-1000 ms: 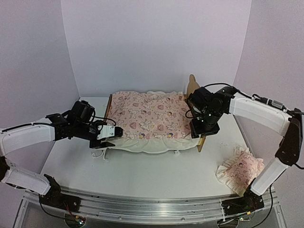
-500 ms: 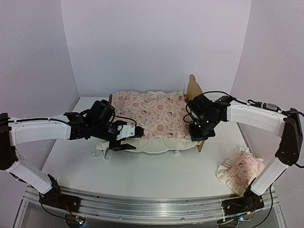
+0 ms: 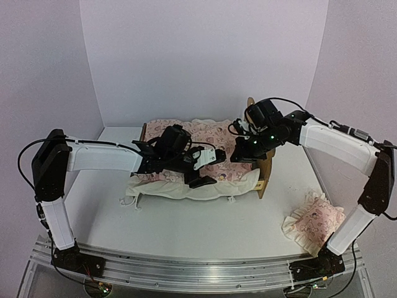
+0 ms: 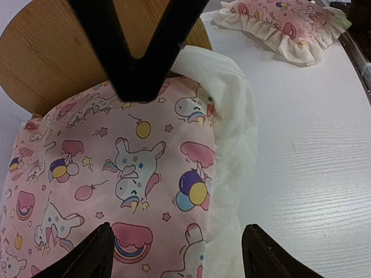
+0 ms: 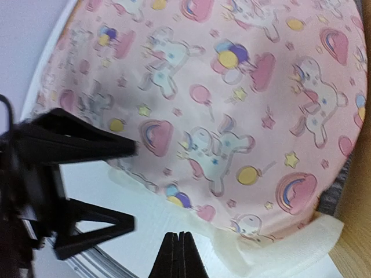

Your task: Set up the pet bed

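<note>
The pet bed (image 3: 251, 108) stands at mid-table, its plywood headboard (image 4: 52, 58) at the right end. A pink printed cover (image 3: 186, 133) with a cream ruffle lies over it. My left gripper (image 3: 208, 171) hangs open above the cover's front edge (image 4: 226, 174), and its fingertips (image 4: 101, 246) straddle the ruffle without touching it. My right gripper (image 3: 240, 153) is shut with nothing in it, just above the cover (image 5: 232, 87) near the headboard end. Its closed fingers (image 4: 139, 52) show as a black V in the left wrist view.
A small pink ruffled pillow (image 3: 313, 223) lies on the white table near the right arm's base, also seen in the left wrist view as the pillow (image 4: 284, 23). My left gripper's fingers (image 5: 75, 147) sit close to the right gripper. Walls enclose the table (image 3: 186, 230) at back and sides.
My left arm has swung right, from the bed's foot to its middle, and its jaws have opened wider. My right gripper has shut and moved up and left from the bed's front right corner.
</note>
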`<state>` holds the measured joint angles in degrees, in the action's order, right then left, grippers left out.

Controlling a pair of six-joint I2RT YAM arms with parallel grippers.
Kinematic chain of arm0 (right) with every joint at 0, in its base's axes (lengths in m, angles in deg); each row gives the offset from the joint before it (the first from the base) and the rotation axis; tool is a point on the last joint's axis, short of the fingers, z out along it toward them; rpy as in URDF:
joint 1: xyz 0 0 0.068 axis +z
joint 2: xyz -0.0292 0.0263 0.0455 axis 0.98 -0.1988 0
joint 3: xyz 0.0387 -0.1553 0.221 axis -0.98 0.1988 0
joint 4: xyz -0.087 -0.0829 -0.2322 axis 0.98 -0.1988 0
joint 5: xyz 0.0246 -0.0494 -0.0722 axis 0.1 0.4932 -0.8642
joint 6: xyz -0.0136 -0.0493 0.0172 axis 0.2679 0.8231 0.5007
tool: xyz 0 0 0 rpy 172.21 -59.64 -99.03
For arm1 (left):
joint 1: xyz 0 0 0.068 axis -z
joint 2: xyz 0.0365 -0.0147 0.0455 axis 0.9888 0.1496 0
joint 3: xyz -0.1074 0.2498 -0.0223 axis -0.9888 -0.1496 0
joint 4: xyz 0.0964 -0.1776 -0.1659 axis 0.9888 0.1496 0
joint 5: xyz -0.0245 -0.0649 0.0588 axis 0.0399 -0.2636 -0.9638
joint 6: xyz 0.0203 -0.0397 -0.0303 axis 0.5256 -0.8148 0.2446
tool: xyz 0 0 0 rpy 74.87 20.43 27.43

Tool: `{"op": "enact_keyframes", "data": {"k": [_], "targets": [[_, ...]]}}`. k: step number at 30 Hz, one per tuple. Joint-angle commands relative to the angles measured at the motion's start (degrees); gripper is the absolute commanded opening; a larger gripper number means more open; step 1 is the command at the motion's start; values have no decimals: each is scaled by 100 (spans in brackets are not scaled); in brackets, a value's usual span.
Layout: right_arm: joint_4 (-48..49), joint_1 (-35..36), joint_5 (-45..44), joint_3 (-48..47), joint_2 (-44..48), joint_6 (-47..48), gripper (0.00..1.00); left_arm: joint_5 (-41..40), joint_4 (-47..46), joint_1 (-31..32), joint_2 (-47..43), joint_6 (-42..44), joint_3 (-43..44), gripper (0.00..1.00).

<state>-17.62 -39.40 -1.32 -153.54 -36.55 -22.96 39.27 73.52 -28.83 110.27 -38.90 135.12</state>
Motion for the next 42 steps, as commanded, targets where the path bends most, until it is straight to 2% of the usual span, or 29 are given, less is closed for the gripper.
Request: {"op": "enact_keyframes", "data": {"k": [1,5,9,12,15,19,23,26,31,36,42], "targets": [[501,-3,739,-341,-150,-77,0,-38,-663,10,295,-436,496,77],[544,-2,602,-382,-143,-110,0,355,-632,8,487,-699,567,78],[455,-2,-105,31,287,-264,0,726,-611,86,589,-550,484,77],[174,-9,-607,379,688,-313,6,847,-604,182,683,-336,510,77],[-44,-11,-662,698,1007,-279,13,670,-723,210,821,-339,572,72],[-206,-14,-629,1184,1459,-204,28,62,-644,210,1136,-349,822,56],[-336,-20,-631,1562,1884,-173,36,-176,-361,221,1174,-274,1053,19],[-373,-20,-507,1733,2037,-69,40,-251,-120,219,1057,-251,1075,1],[-371,-24,-277,1925,2121,214,41,-477,203,209,969,-419,1416,0],[-381,-113,171,1898,2209,527,47,204,974,136,889,-636,1960,0],[-370,-206,526,1798,2254,667,49,484,1267,-249,917,-1120,2253,0]]}}
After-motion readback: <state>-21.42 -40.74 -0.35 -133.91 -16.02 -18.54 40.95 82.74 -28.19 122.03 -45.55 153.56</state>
